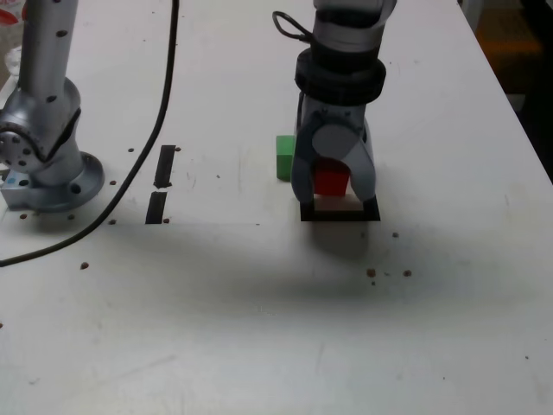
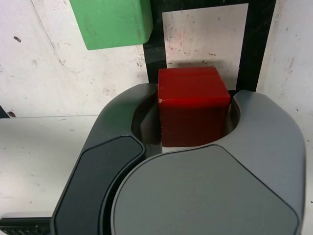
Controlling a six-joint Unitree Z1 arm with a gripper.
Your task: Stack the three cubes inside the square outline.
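At the exterior view's left, an arm base [image 1: 43, 164] is bolted to the white surface [image 1: 259, 328], with two short tape strips [image 1: 161, 183] near it. Further right, the green cube [image 1: 284, 156] is seen resting on the surface just outside the square outline [image 1: 340, 211], beside its edge. The red cube [image 1: 331, 180] is clamped in the claw [image 1: 333, 186] and held above the outline's white interior. No yellow cube is visible. If the red cube is released off-centre or tilted, an overlap onto the tape is likely. The nearby green cube could be nudged by the claw's outer shell.
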